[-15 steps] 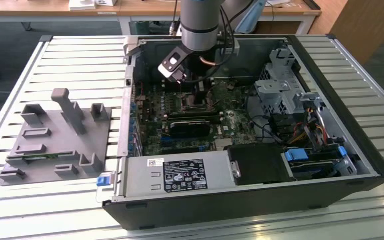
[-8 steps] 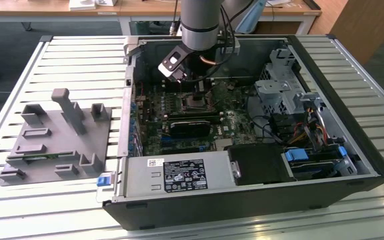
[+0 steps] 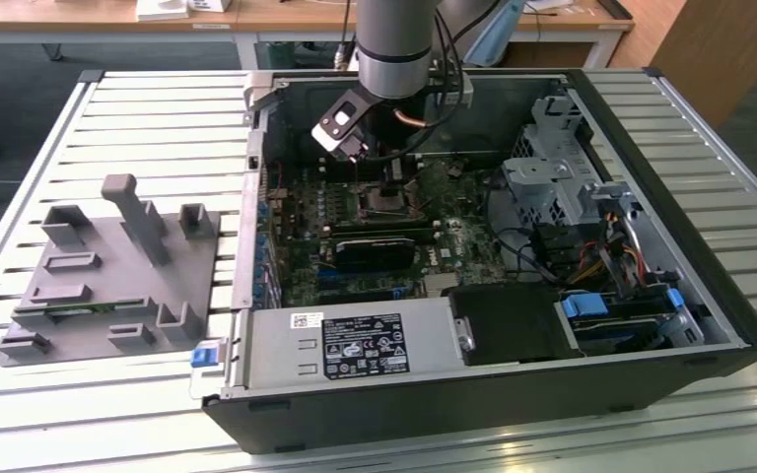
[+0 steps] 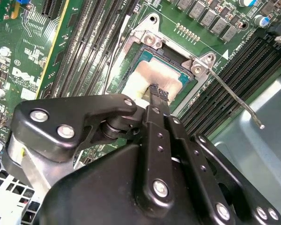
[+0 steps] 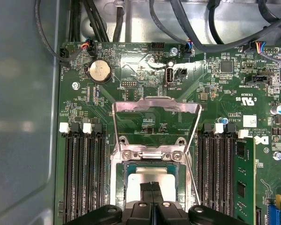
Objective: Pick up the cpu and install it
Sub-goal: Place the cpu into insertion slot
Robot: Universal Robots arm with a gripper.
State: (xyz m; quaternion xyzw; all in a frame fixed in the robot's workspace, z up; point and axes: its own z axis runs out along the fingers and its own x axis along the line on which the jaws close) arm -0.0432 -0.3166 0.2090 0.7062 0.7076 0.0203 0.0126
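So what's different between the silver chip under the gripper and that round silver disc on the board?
The cpu is square; the coin cell is round. The cpu is partly hidden by the gripper; the coin cell sits uncovered, apart from it. Both are flat, silvery and on the green board.

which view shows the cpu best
The second wrist view: the cpu lies in the socket, pale top and rim plain, partly behind the gripper. The first wrist view shows less of its top; in the exterior view it is too small to tell.
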